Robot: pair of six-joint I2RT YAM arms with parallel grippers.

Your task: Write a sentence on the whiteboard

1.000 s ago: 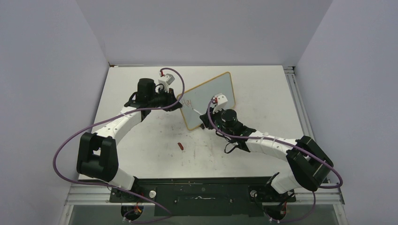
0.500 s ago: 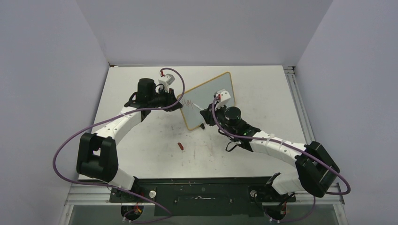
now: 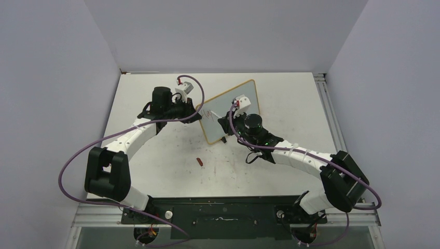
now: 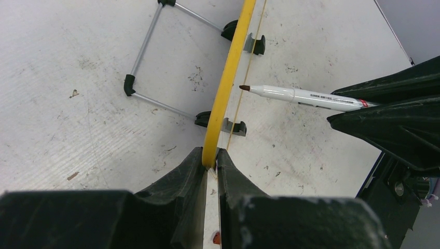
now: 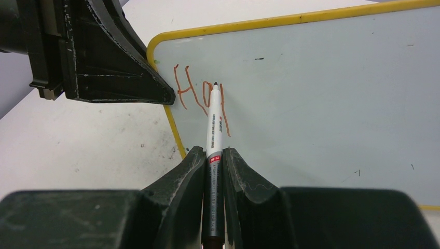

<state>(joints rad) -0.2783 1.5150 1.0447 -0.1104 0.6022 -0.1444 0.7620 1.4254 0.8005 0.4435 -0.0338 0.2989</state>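
Observation:
The whiteboard [image 3: 236, 101], yellow-framed, stands tilted at the table's middle back. My left gripper [image 4: 209, 158] is shut on its yellow frame [image 4: 231, 67] at the left edge; from above the left gripper [image 3: 195, 115] sits at the board's left corner. My right gripper [image 5: 212, 155] is shut on a white marker [image 5: 214, 124] with the cap off, and from above the right gripper [image 3: 227, 123] is in front of the board. The marker tip is at the board face by the red lettering [image 5: 200, 96], which reads "Ha" plus one more stroke. I cannot tell if the tip touches.
A red marker cap [image 3: 200, 162] lies on the table in front of the board. Behind the board its wire stand [image 4: 148, 39] with black feet rests on the scuffed tabletop [image 4: 67, 78]. White walls enclose the table on three sides.
My right gripper has shifted slightly up and back along the board with the marker. The left gripper and the board have stayed put.

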